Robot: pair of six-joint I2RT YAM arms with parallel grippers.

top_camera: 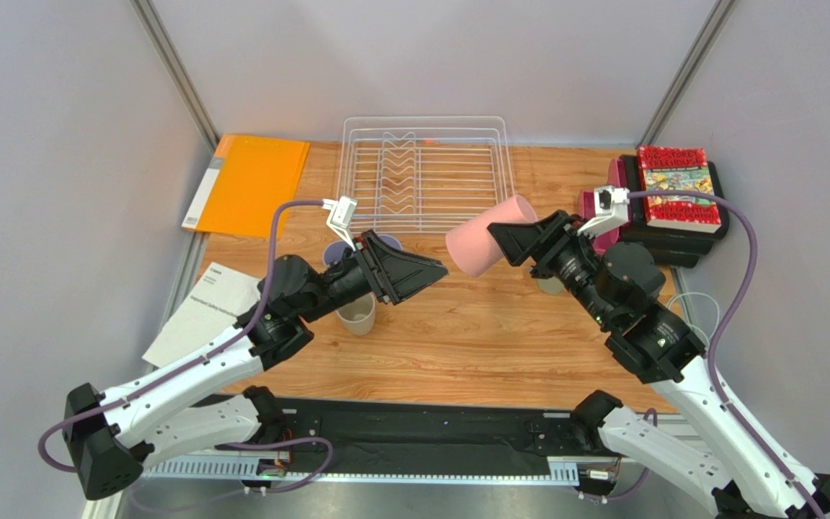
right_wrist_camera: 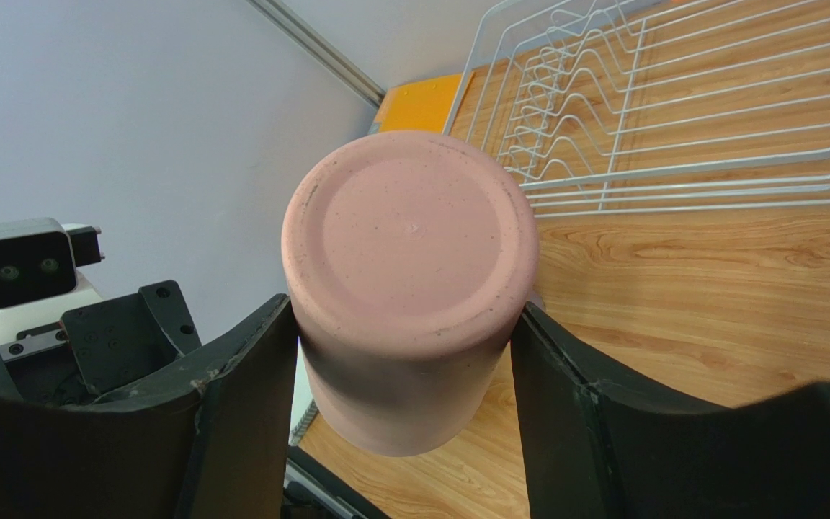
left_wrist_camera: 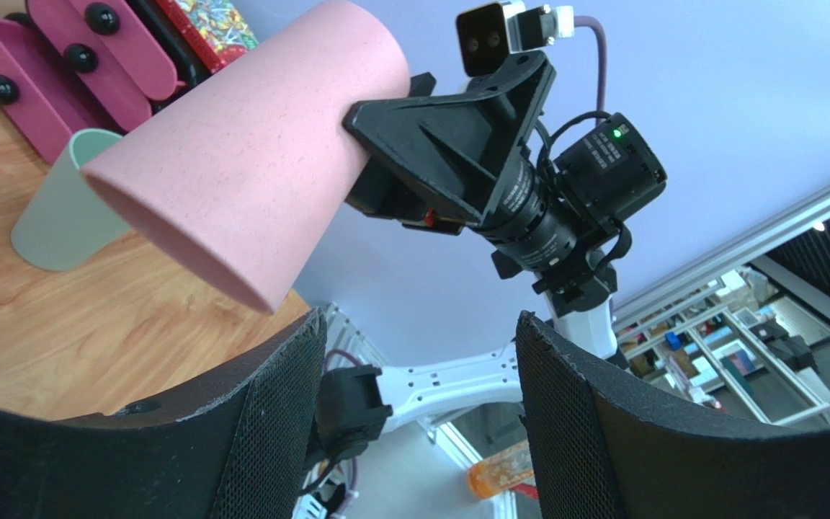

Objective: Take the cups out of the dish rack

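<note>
- Pink cup (top_camera: 481,247) lies on its side in the air, clamped between the right gripper's (top_camera: 504,240) fingers, just in front of the dish rack (top_camera: 426,173) and above the wooden table (top_camera: 473,335).
- The left gripper (top_camera: 433,273) faces the cup's open mouth, jaws spread, nothing between them.
- A beige cup (top_camera: 358,314) stands on the table beside the left arm (top_camera: 279,297); a sage green cup (left_wrist_camera: 57,222) stands near the right arm (top_camera: 647,324).
</note>
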